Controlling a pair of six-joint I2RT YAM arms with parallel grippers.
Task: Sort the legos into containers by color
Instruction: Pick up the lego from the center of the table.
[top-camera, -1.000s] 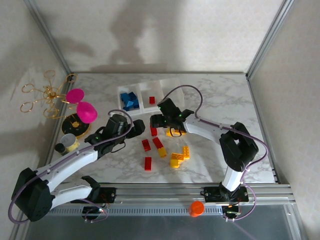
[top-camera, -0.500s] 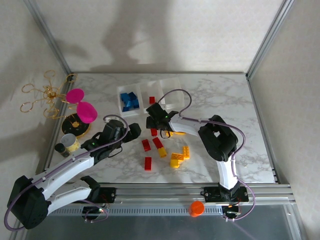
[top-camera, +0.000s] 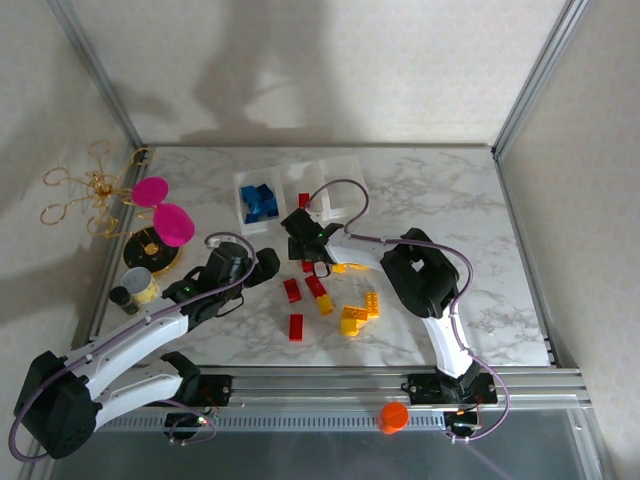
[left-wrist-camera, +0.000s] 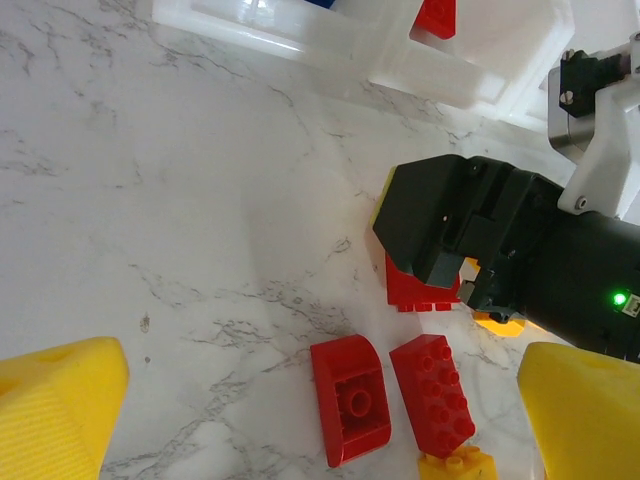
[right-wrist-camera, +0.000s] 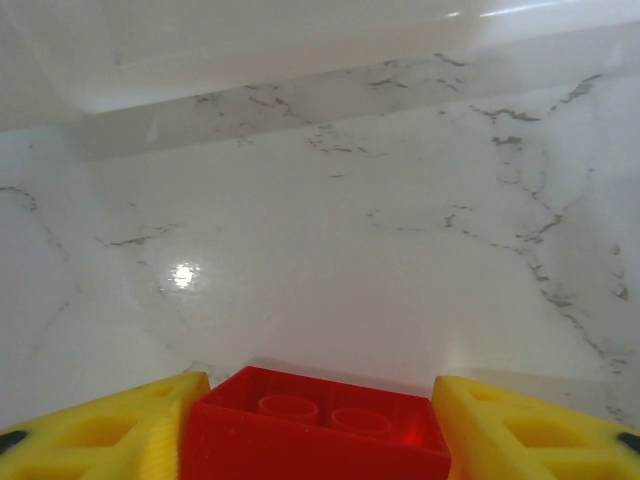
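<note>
My right gripper (right-wrist-camera: 315, 425) is down on the marble just in front of the white tray (top-camera: 340, 170), closing on a red lego (right-wrist-camera: 318, 425) that sits underside up between its yellow fingers. From the left wrist view, that same lego (left-wrist-camera: 418, 291) pokes out beneath the black right gripper (left-wrist-camera: 470, 235). My left gripper (top-camera: 262, 265) hovers open to the left of the loose legos, beside two red ones (left-wrist-camera: 350, 400) (left-wrist-camera: 432, 390). Blue legos (top-camera: 259, 203) lie in the tray's left compartment and one red lego (top-camera: 304, 200) in the middle one. Yellow legos (top-camera: 358, 313) lie further right.
Two magenta discs (top-camera: 160, 208), a grey-and-yellow cup (top-camera: 138, 284) and gold wire shapes (top-camera: 90, 190) stand at the left edge. More red legos (top-camera: 296, 326) lie near the front. An orange knob (top-camera: 393, 416) sits on the front rail. Metal frame posts border the table.
My right gripper has moved left and down onto the red lego in front of the tray, and its jaws are closing on it. My left arm has drawn back slightly.
</note>
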